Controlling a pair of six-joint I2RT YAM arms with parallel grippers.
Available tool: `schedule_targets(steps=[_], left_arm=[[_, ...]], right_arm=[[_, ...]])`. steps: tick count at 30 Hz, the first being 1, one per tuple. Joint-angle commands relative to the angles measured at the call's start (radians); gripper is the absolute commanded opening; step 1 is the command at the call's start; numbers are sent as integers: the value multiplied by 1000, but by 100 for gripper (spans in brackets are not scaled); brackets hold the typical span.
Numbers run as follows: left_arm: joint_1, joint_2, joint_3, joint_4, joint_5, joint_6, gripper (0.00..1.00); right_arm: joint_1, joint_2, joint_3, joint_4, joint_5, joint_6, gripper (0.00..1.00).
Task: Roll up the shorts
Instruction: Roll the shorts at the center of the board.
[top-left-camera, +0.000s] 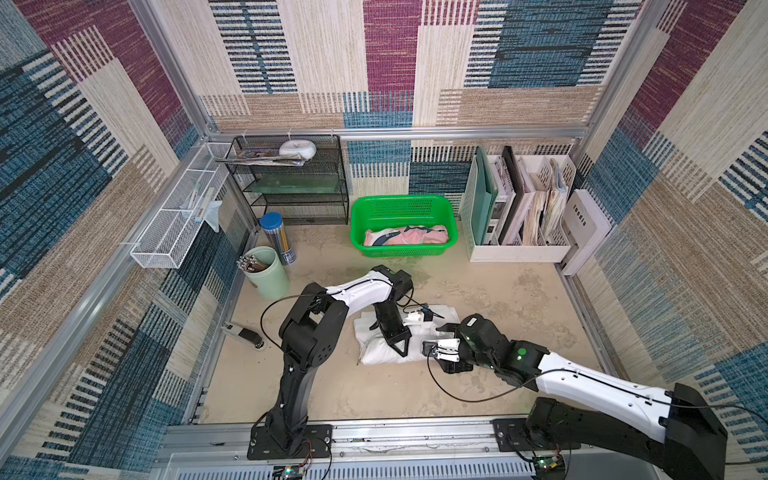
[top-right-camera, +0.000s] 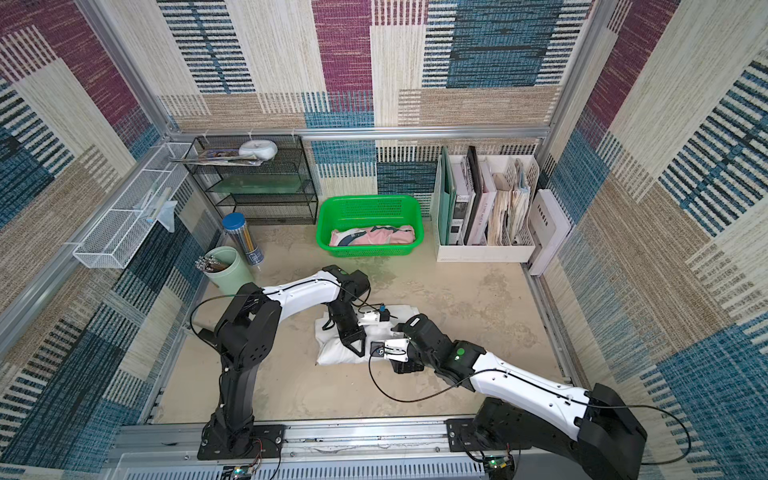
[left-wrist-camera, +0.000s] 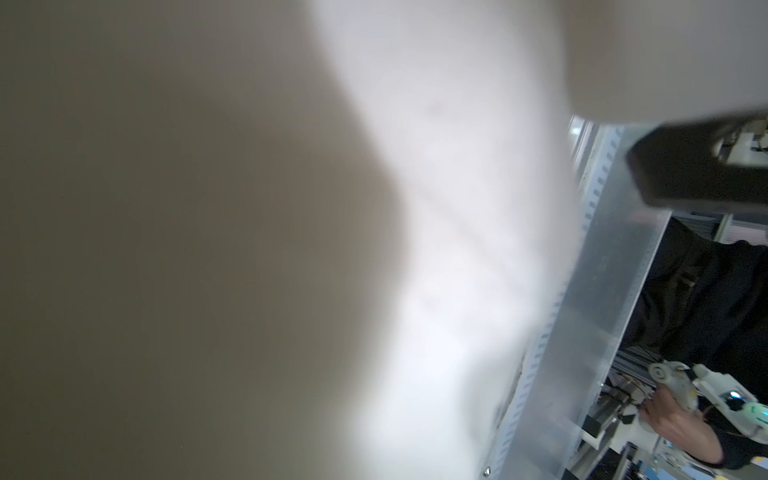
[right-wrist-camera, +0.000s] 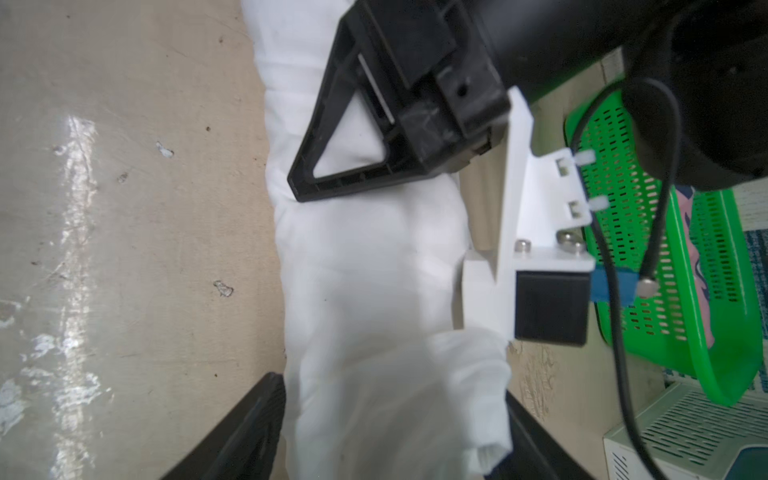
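Your left end effector (right-wrist-camera: 297, 191) pointed down at the white shorts (top-left-camera: 374, 351). Its two fingers were drawn together at the tips, nipping a pucker of cloth on the thick, rolled part of the bundle. Its own wrist camera sat so close that blurred white fabric filled most of the view, with one dark finger (left-wrist-camera: 685, 166) showing at the edge.

Your right end effector (right-wrist-camera: 392, 388) stood just beside it, at the roll's right-hand end, with its jaws spread wide. One finger lay along each side of that end, and the cloth sat between them.

In both top views the white shorts lay in the middle of the desk (top-left-camera: 498, 299). The rolled portion was nearer the robot, and a flat, unrolled portion reached away toward the back.

The pink shorts (top-left-camera: 415, 237) lay bundled in the green basket (top-left-camera: 401, 199) at the back of the desk, well apart from both end effectors.
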Motion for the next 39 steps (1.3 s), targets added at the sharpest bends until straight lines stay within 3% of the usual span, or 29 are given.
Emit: schedule_targets(steps=[1, 6, 12, 17, 21, 27, 39], left_arm=[[2, 41, 22, -61, 26, 20, 8], [17, 95, 53, -80, 17, 17, 13], [23, 110, 60, -81, -9, 11, 13], [23, 115, 74, -81, -16, 2, 13], [25, 105, 76, -82, -16, 0, 13], [34, 99, 70, -82, -16, 3, 13], [43, 105, 85, -91, 11, 15, 16]], right_arm=[[3, 65, 10, 64, 26, -73, 75], [34, 78, 29, 62, 64, -54, 74], [48, -126, 148, -96, 242, -61, 76], [57, -274, 190, -198, 130, -82, 78], [87, -189, 140, -234, 77, -41, 77], [98, -131, -3, -7, 10, -14, 78], [90, 151, -62, 162, 52, -17, 78]])
